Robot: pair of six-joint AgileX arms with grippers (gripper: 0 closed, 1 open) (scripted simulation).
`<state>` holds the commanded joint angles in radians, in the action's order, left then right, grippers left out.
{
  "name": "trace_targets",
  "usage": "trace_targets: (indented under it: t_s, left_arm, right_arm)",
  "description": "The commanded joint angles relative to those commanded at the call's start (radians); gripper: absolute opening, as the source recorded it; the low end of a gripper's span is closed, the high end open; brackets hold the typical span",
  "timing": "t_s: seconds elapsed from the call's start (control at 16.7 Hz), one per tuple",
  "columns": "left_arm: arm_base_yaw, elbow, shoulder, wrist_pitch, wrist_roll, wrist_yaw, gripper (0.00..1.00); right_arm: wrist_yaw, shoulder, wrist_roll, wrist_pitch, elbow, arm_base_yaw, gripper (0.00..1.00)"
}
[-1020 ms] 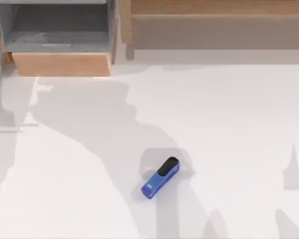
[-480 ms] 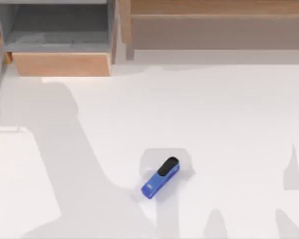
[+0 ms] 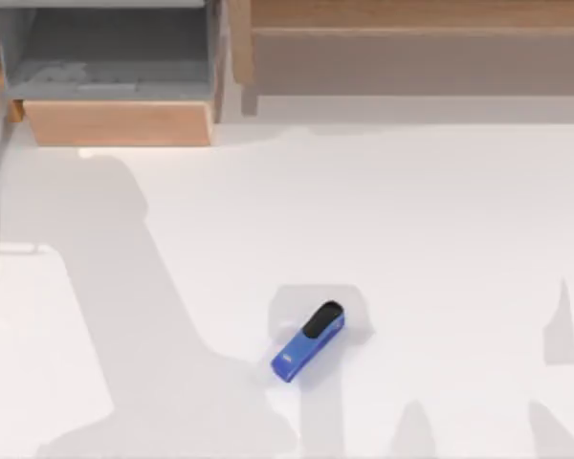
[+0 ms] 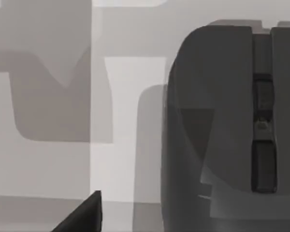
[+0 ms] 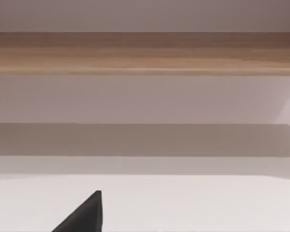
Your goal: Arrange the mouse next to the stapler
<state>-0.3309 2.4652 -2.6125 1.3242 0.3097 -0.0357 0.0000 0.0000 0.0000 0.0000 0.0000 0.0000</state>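
The blue stapler [image 3: 308,341] lies slanted on the white table [image 3: 440,239], a little front of centre, with its black cap toward the back right. In the left wrist view the dark grey mouse [image 4: 222,130] looms large and close on a pale surface, its scroll wheel groove visible. A black corner of my left gripper [image 4: 82,217] shows beside the mouse, apart from it. A similar black corner of my right gripper [image 5: 82,215] shows in the right wrist view over bare table, facing the back shelf.
An open wooden drawer [image 3: 115,122] with a grey inside stands at the back left. A long wooden shelf [image 3: 411,14] runs along the back, and the same wooden shelf [image 5: 145,50] shows in the right wrist view. Arm shadows fall over the table's left and front.
The large arm shadow on the left of the table has slid leftward and narrowed. The stapler has not moved.
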Motion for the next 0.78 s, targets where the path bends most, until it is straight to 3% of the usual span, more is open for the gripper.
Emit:
trace_targets:
  t_s: [0.78]
  left_arm:
    - [-0.003,-0.073,0.003,-0.078,0.002,-0.001,1.00]
  right_arm:
    - [0.000,0.000,0.000,0.000,0.000,0.000,1.00]
